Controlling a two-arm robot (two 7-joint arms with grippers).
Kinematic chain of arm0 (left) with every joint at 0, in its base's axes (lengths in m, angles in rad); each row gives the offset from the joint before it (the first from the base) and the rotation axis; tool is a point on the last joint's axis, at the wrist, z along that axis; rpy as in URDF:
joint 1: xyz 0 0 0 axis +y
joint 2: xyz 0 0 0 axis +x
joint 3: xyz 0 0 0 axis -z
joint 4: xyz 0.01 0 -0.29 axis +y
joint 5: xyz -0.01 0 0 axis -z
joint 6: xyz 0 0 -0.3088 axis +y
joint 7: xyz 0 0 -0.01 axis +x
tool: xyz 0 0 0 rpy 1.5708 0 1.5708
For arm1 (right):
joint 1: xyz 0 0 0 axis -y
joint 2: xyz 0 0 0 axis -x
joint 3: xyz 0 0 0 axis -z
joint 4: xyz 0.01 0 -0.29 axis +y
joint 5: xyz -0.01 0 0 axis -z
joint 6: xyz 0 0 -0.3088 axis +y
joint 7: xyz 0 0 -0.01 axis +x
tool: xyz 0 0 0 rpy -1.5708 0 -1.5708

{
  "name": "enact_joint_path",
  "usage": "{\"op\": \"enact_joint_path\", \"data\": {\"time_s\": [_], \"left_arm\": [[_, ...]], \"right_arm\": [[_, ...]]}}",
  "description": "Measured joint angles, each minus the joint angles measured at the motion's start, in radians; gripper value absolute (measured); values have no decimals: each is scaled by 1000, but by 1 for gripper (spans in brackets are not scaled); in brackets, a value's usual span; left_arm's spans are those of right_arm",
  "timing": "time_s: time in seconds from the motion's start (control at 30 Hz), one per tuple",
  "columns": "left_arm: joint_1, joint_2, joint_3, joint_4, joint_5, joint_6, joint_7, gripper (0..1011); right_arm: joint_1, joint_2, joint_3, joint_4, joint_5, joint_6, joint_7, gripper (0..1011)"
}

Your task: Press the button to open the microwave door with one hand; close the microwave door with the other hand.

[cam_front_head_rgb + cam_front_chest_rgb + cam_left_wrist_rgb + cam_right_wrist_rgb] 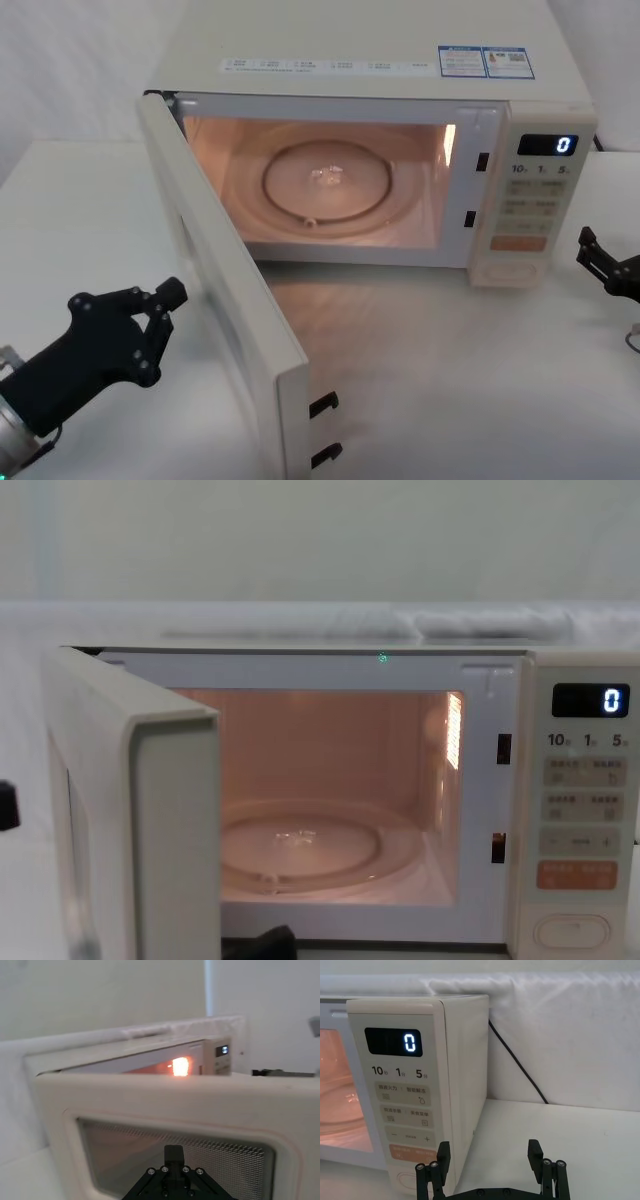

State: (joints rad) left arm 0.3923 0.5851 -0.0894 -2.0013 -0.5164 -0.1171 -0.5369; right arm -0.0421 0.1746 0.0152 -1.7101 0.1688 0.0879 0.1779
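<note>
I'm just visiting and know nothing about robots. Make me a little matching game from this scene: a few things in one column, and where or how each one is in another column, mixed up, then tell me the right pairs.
Things:
1. microwave door
2. button
3. left tool
4. right tool

Place or state:
A. at the bottom of the control panel, below the orange key
B. swung wide open, cavity lit behind it
C. open, off to the right of the microwave, near the panel
D. close by the outer face of the door, by its window

Pairs: 1-B, 2-A, 3-D, 4-C
</note>
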Motion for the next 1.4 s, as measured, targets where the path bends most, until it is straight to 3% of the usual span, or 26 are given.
{"op": "enact_joint_path", "data": {"time_s": [0.3, 0.47, 0.67, 0.97, 1.4], "left_arm": [[-11, 75, -4, -39, -38, 13, -51, 0], [-11, 90, -6, -44, -54, 7, -56, 0], [-32, 106, 22, -43, -67, 1, -60, 0], [-132, 120, 118, -5, -73, -1, -79, 0], [-276, 68, 266, 88, -100, 2, -88, 0]], "right_arm": [[0, 0, 0, 0, 0, 0, 0, 1002], [0, 0, 0, 0, 0, 0, 0, 1002], [0, 0, 0, 0, 0, 0, 0, 1002], [0, 0, 0, 0, 0, 0, 0, 1002], [0, 0, 0, 0, 0, 0, 0, 1002]]}}
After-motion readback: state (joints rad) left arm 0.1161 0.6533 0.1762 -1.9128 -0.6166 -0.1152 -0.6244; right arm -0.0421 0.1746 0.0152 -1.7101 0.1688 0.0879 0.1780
